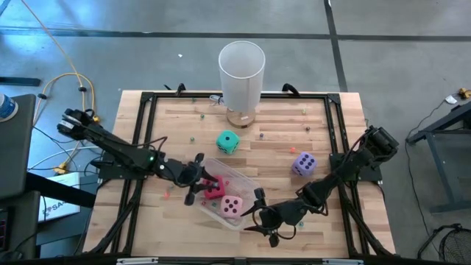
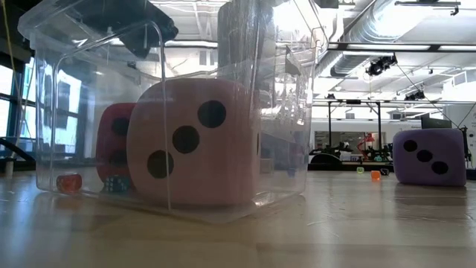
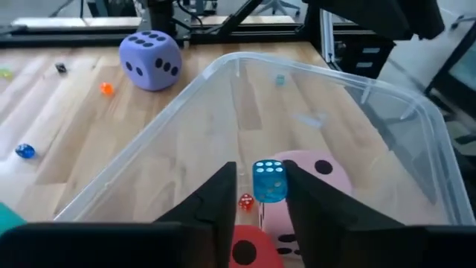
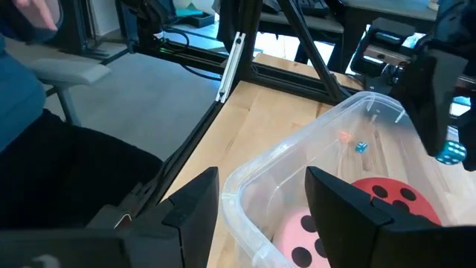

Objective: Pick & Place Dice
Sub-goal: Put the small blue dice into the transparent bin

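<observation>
A clear plastic bin [image 1: 237,171] lies on the table's near middle, with the red die [image 1: 213,189] and the pink die [image 1: 231,207] resting on its floor. The teal-green die [image 1: 228,142] and the purple die [image 1: 304,163] sit on the bare wood beyond it. My left gripper [image 1: 200,184] hovers over the bin's left part, opening around a small blue translucent cube [image 3: 269,181]. My right gripper [image 1: 260,214] is open at the bin's near right corner [image 4: 232,190], and its fingers stand on either side of that corner without touching it. My left gripper holds the small blue cube [image 3: 269,181] between its two fingertips. It lies against one finger [image 3: 297,197], and a thin gap shows toward the other. The cube is lifted clear above the red die [image 3: 253,249], at the right edge of the right wrist view [image 4: 448,154].
A tall white cup [image 1: 241,72] stands at the far middle. Tiny coloured beads dot the wood, and a few lie on the bin floor [image 4: 361,147]. A black frame [image 1: 331,99] rims the table. A person sits off the table's near side [image 4: 44,134].
</observation>
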{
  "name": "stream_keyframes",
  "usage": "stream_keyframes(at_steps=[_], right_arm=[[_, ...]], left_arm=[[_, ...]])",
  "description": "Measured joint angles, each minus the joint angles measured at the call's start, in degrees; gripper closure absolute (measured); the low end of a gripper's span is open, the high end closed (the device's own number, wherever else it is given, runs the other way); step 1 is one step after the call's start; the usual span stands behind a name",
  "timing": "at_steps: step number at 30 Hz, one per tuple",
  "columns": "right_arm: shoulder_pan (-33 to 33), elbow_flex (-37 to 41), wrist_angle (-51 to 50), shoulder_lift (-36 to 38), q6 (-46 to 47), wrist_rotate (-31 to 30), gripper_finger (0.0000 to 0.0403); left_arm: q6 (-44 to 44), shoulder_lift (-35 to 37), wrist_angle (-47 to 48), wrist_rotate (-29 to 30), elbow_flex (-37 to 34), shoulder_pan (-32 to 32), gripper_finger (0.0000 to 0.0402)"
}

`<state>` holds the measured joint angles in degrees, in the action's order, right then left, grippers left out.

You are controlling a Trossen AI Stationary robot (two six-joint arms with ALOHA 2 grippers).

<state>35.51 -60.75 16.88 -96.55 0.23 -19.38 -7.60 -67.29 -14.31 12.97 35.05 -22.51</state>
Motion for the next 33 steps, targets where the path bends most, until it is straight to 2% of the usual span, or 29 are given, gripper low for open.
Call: stream_keyframes(at_steps=[6,9,12,15,23,28,33], right_arm=[[0.0,0.0,0.0,0.0,-1.0,0.0,0.0211],[0.0,0.0,-0.1,0.0,-3.8,0.0,0.0211],[-0.7,0.0,3.2,-0.7,-8.4,0.1,0.0211],[-2.5,0.0,11.2,-2.1,-12.7,0.0,0.0211],[-6.8,0.1,24.8,-9.0,-20.3,-0.1,0.0211],[-6.3,0.0,25.3,-8.9,-20.1,-0.2,0.0211],[-3.4,-0.1,23.1,-6.4,-19.9,-2.2,0.0211]], left_arm=[[-0.1,0.0,0.0,0.8,0.0,-1.8,0.0232],[-2.0,0.0,-0.5,0.9,0.0,-2.1,0.0218],[-3.5,-0.1,-2.9,0.8,0.1,-2.1,0.0216],[-4.3,-1.4,-6.4,0.8,0.1,-2.1,0.0215],[-3.6,-6.8,-15.5,0.8,0.1,-2.6,0.0215],[-3.6,-7.2,-19.6,0.8,0.1,-2.9,0.0215],[-8.9,-5.4,-17.6,0.6,0.1,-4.6,0.0215]])
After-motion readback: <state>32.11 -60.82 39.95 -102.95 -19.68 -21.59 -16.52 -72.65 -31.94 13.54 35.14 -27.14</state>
